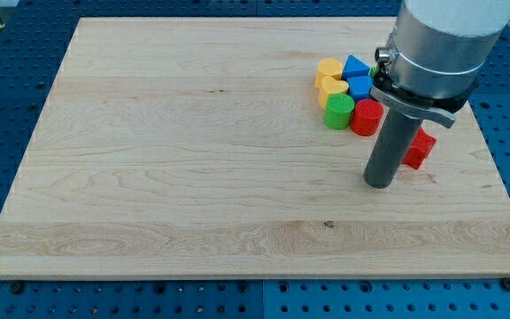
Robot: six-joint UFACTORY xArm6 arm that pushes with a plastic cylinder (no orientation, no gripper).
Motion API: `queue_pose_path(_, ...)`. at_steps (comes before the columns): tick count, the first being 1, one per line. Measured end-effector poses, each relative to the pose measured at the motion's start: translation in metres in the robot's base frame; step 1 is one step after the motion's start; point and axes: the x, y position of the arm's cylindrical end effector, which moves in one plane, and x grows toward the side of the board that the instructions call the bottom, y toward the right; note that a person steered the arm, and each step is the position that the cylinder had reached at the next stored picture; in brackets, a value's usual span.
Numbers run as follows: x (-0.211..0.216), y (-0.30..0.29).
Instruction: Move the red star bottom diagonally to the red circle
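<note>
My tip (378, 183) rests just left of the red star (421, 148), below the red circle (367, 117); no end effector shows.

Wide pale grey cylinder (445, 35) seen at view's top right, smooth, softly shaded. Black clamp collar (412, 89) fitted beneath it, small silver screw seen at collar's left end. Straight dark grey rod (388, 142) extended below collar, matte, round. Tip (377, 184) flat-ended, same dark grey. No markings made out.
</note>
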Motion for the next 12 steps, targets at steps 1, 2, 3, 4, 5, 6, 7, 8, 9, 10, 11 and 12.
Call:
queue_pose_path(1, -0.004, 0.0)
queue_pose_path(2, -0.017, 0.0)
queue_pose_path(3, -0.017, 0.0)
queue_pose_path(4, -0.017, 0.0)
queue_pose_path(5, -0.014, 0.007)
queue_pose_path(6, -0.011, 0.017)
queue_pose_path(7, -0.011, 0.023)
queue_pose_path(8, -0.023, 0.032)
queue_pose_path(9, -0.023, 0.036)
queue_pose_path(10, -0.023, 0.036)
queue_pose_path(11, -0.019, 0.036)
queue_pose_path(12, -0.019, 0.036)
